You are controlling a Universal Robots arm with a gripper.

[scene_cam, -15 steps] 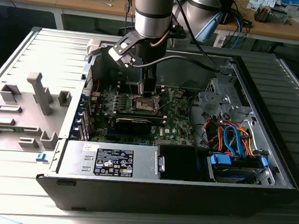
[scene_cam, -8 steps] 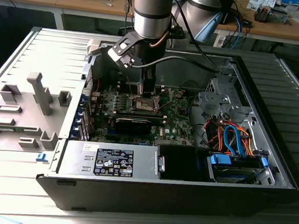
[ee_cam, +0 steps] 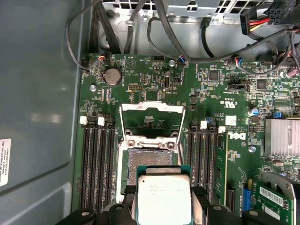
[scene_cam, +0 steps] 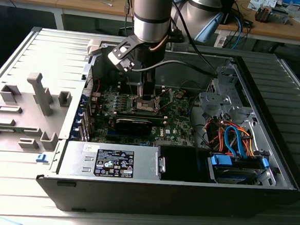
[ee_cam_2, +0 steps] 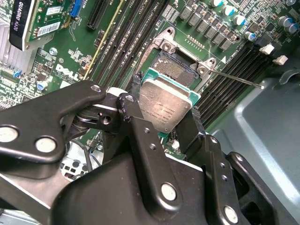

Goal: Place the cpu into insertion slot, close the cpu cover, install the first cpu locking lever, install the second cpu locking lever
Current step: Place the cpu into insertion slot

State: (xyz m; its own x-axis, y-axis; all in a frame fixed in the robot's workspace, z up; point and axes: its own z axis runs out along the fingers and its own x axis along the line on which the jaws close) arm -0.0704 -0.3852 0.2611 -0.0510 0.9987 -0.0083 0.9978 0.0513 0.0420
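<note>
Closest to the lens in the second wrist view are the black linkages of the gripper (ee_cam_2: 165, 112). Its fingers are closed on the cpu (ee_cam_2: 168, 104), pinching two opposite edges with the silver top facing the camera. That grip likely keeps the underside free to meet the contacts.

The chip hangs just over the near part of the insertion slot (ee_cam: 149, 158). It looks unseated, since much of the dark contact field lies exposed beyond it.

The cpu cover (ee_cam: 151, 107) stands swung open on the side of the slot away from the gripper, which leaves the opening clear for the chip. A thin locking lever (ee_cam_2: 236, 78) juts out from one corner of the slot, apparently released. Memory sockets (ee_cam: 98, 159) flank the slot on the green circuit board (ee_cam: 154, 75).
</note>
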